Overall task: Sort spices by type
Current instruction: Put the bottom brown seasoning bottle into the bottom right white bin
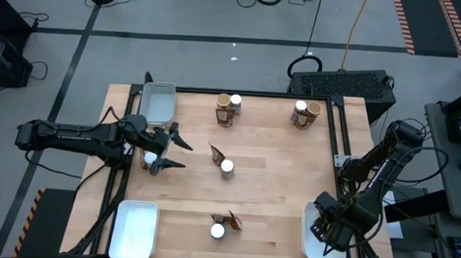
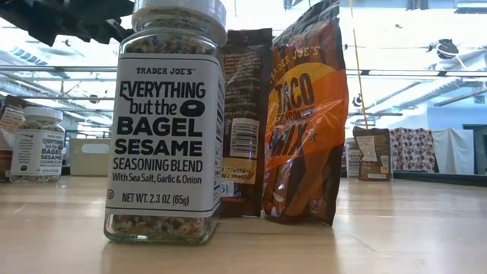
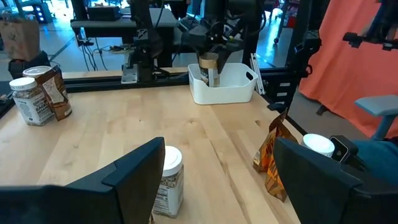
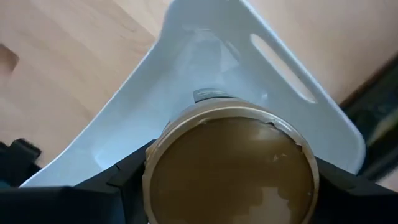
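Observation:
My left gripper (image 1: 174,151) is open and empty over the table's left middle. It faces a white-lidded jar (image 1: 227,167) and a dark sachet (image 1: 218,154) at the centre; that jar also shows in the left wrist view (image 3: 168,180). My right gripper (image 1: 328,229) is shut on a tan-lidded jar (image 4: 230,162) over the white tray (image 1: 310,237) at the near right. Another white-lidded jar (image 2: 163,129) stands by two sachets (image 2: 304,114) at the near edge. A white lid (image 1: 149,159) shows beside the left wrist. My right gripper pinches the tan-lidded jar between its two fingers (image 4: 124,183), on opposite sides just under the lid's rim (image 4: 152,163). The fingers come from above, pointing down. The jar is upright inside the tray (image 3: 210,68); the tray wall hides its bottom.
Two mixed groups of jars and sachets stand at the far edge (image 1: 226,109) (image 1: 305,113). White trays stand at the far left (image 1: 158,101) and near left (image 1: 134,228). Bare wood lies between the centre jar and the right tray.

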